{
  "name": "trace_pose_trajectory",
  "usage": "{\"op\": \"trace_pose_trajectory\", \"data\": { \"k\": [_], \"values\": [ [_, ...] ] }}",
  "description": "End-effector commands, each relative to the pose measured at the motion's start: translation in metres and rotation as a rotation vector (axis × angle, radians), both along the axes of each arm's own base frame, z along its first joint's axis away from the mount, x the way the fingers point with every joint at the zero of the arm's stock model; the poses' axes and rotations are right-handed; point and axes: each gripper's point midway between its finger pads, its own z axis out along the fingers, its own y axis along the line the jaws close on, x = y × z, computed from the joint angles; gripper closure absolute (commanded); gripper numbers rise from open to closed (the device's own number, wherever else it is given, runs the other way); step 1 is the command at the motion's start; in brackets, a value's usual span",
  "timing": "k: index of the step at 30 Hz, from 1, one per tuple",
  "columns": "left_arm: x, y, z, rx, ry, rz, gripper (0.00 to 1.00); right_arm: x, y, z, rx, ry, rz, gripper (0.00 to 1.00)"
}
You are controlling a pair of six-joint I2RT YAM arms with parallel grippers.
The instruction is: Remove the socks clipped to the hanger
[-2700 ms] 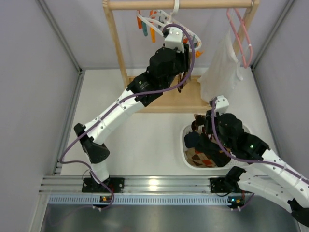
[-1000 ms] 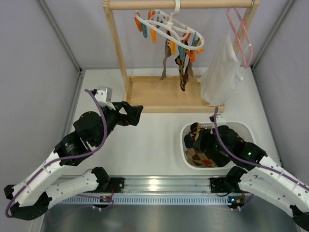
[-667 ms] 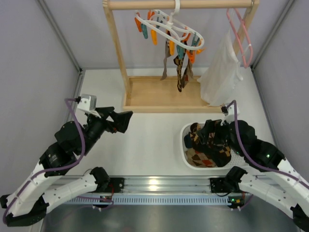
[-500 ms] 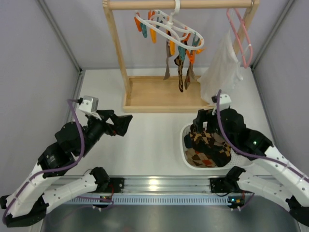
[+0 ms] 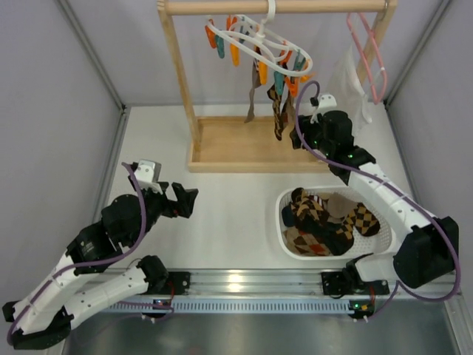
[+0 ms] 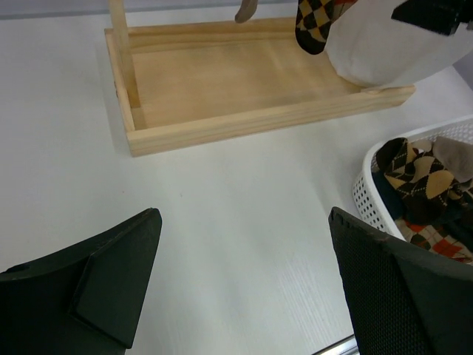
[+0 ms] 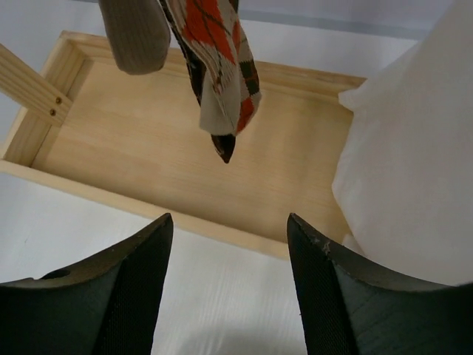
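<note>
Where a few socks (image 5: 278,112) hang clipped to the hanger (image 5: 259,37) at the far side, the right gripper (image 7: 228,225) sits just near of them, jaws part open and empty. The left gripper (image 6: 244,218), fully open and empty, hovers over the table (image 5: 236,200) at the near left.

Argyle socks (image 5: 278,109) on white hanger (image 5: 259,43)

A robotics lab test cell: a white worktop (image 5: 236,200) is boxed in by plain grey panels (image 5: 52,111) left, right and behind the small wooden rack (image 5: 244,144). In front of the rack, a metal rail (image 5: 244,281) carries the cabled left arm (image 5: 96,244) and right arm (image 5: 377,185).
</note>
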Motion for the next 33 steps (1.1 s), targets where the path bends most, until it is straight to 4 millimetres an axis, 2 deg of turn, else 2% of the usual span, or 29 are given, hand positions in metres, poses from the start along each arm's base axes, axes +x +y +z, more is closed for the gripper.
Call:
{"op": "trace_pose_trajectory", "data": {
  "k": [1, 2, 4, 5, 7, 8, 10, 11, 14, 15, 16, 18, 19, 21, 22, 23, 24, 25, 26, 28, 29, 31, 33],
  "values": [
    [0.004, -0.004, -0.008, 0.048, 0.011, -0.007, 0.02, 0.031, 0.019, 0.061, 0.041, -0.187, 0.084, 0.38],
    [0.003, -0.006, -0.008, 0.051, 0.012, -0.018, 0.02, 0.043, 0.018, 0.064, 0.05, -0.216, 0.075, 0.38],
    [0.002, -0.007, -0.005, 0.049, 0.006, -0.03, 0.02, 0.052, 0.016, 0.064, 0.07, -0.231, 0.066, 0.38],
    [0.002, -0.007, -0.005, 0.046, 0.007, -0.032, 0.02, 0.059, 0.015, 0.058, 0.07, -0.228, 0.064, 0.38],
    [0.001, -0.007, -0.006, 0.044, 0.007, -0.037, 0.02, 0.067, 0.019, 0.065, 0.083, -0.263, 0.091, 0.39],
    [0.0, -0.007, -0.005, 0.041, 0.004, -0.037, 0.02, 0.073, 0.023, 0.057, 0.076, -0.25, 0.101, 0.4],
    [0.0, -0.007, -0.008, 0.045, 0.01, -0.039, 0.02, 0.082, 0.025, 0.06, 0.067, -0.268, 0.104, 0.43],
    [0.0, -0.008, -0.009, 0.047, 0.012, -0.041, 0.02, 0.087, 0.027, 0.054, 0.066, -0.262, 0.106, 0.46],
    [0.0, -0.01, -0.011, 0.046, 0.018, -0.049, 0.02, 0.092, 0.03, 0.057, 0.096, -0.305, 0.119, 0.69],
    [-0.001, -0.011, -0.009, 0.042, 0.018, -0.053, 0.02, 0.09, 0.031, 0.058, 0.105, -0.316, 0.127, 0.84],
    [-0.001, -0.012, -0.009, 0.039, 0.018, -0.061, 0.02, 0.09, 0.031, 0.059, 0.126, -0.335, 0.123, 0.9],
    [0.0, -0.011, -0.011, 0.043, 0.023, -0.056, 0.02, 0.085, 0.028, 0.068, 0.149, -0.372, 0.106, 1.0],
    [0.0, -0.011, -0.011, 0.043, 0.023, -0.056, 0.02, 0.082, 0.026, 0.065, 0.167, -0.38, 0.096, 1.0],
    [0.0, -0.012, -0.013, 0.045, 0.026, -0.056, 0.02, 0.072, 0.022, 0.075, 0.192, -0.408, 0.078, 1.0],
    [0.0, -0.012, -0.012, 0.044, 0.026, -0.057, 0.02, 0.066, 0.02, 0.063, 0.21, -0.383, 0.066, 1.0],
    [0.0, -0.012, -0.013, 0.044, 0.027, -0.059, 0.02, 0.057, 0.019, 0.079, 0.241, -0.436, 0.072, 1.0],
    [0.0, -0.012, -0.013, 0.044, 0.029, -0.058, 0.02, 0.05, 0.019, 0.079, 0.256, -0.442, 0.085, 1.0],
    [0.0, -0.012, -0.013, 0.042, 0.027, -0.058, 0.02, 0.043, 0.021, 0.069, 0.27, -0.423, 0.093, 1.0],
    [0.0, -0.012, -0.012, 0.04, 0.027, -0.06, 0.02, 0.033, 0.02, 0.081, 0.283, -0.454, 0.102, 1.0],
    [0.0, -0.012, -0.013, 0.038, 0.03, -0.059, 0.02, 0.02, 0.026, 0.077, 0.29, -0.454, 0.123, 1.0],
    [0.0, -0.012, -0.013, 0.038, 0.032, -0.059, 0.02, 0.011, 0.027, 0.087, 0.295, -0.476, 0.133, 1.0],
    [0.0, -0.012, -0.014, 0.037, 0.034, -0.058, 0.02, -0.003, 0.037, 0.087, 0.298, -0.479, 0.161, 1.0],
    [0.0, -0.012, -0.014, 0.036, 0.035, -0.057, 0.02, -0.017, 0.041, 0.097, 0.306, -0.504, 0.17, 1.0]
  ]
}}
